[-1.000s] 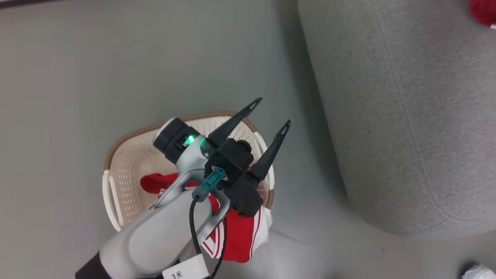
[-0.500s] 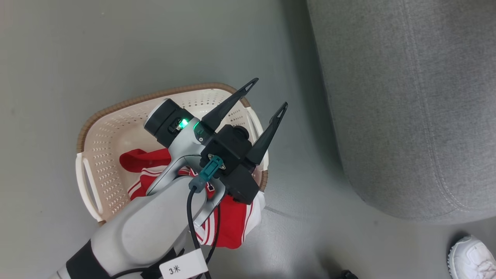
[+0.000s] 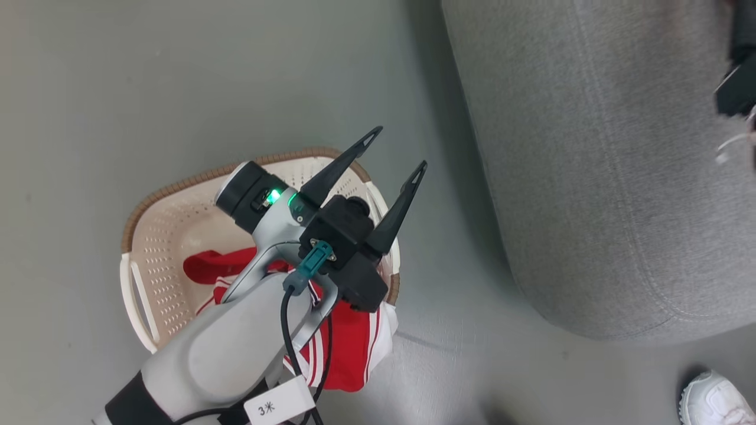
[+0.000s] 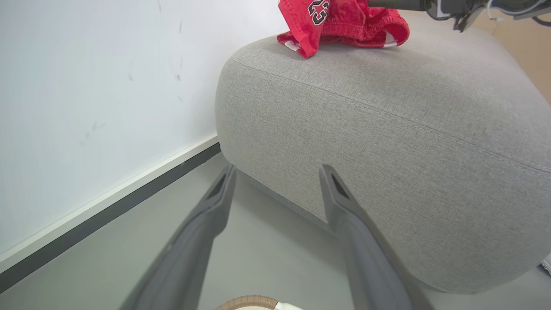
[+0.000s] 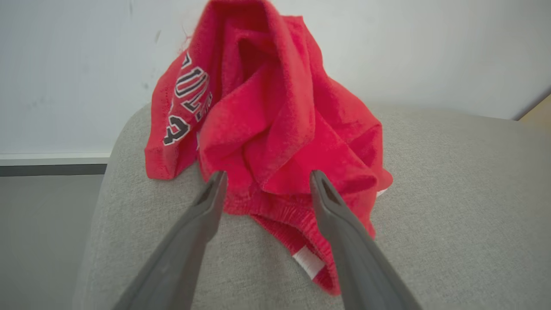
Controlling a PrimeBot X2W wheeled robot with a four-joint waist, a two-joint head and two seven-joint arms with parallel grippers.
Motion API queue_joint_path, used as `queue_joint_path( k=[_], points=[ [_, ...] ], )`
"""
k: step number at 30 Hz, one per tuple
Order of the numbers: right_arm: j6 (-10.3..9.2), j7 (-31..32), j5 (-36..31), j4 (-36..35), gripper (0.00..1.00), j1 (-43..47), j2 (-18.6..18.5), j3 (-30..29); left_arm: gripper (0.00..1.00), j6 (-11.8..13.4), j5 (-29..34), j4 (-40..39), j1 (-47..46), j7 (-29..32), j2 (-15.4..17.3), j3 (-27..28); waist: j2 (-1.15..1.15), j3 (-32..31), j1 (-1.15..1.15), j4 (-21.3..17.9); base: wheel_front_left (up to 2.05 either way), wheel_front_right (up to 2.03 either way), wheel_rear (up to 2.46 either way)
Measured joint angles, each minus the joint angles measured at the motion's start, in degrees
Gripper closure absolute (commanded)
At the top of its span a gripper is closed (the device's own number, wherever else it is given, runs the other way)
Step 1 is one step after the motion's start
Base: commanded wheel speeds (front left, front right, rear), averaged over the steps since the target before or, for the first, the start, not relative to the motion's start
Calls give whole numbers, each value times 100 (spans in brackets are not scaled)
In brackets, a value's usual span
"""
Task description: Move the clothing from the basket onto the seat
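- The job looks about half done (that is my guess from how things lie now).
- One red bundle (image 5: 275, 129) sits on top of the sofa (image 5: 430, 215) in a soft heap. In the right wrist view, dark letters show on its 9 o'clock side.
- The right gripper (image 5: 267, 174) is spread wide and has nothing in it. Its tips are right at the near edge of the bundle, but they do not squeeze it.
- The other piece of clothing, a red striped piece (image 3: 348, 348), is in the basket (image 3: 177, 189). Part of it hangs out over the rim at the basket's 5 o'clock side.
- In the head view the basket stands on the grey floor (image 3: 177, 71) at about 8 o'clock. The sofa is the big grey shape at 2 o'clock, and there is bare floor between the two.
- The left gripper (image 3: 397, 149) hangs above the basket. Its two fingers are wide apart, hold nothing, and point toward 1 o'clock.
- What is left: grab the striped piece, lift it out of the basket and put it on the sofa too.
- A white shoe (image 3: 714, 401) peeks in at 5 o'clock, so a person is standing close by.
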Motion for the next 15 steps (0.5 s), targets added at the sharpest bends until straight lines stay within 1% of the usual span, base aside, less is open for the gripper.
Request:
queue_joint_path(
  k=[3, 15],
  points=[
    [46, -23, -1, -41, 0, 204, 125, 64, 0, 0, -29, 102, 107, -49, -13, 21, -1, -172, 0, -7, 0, 0, 0],
    [142, -40, -45, -878, 0, 1205, 334, 162, 0, 1, -346, 359, 440, -186, -308, 229, -1, -1068, -2, 103, 0, 0, 0]
  ],
)
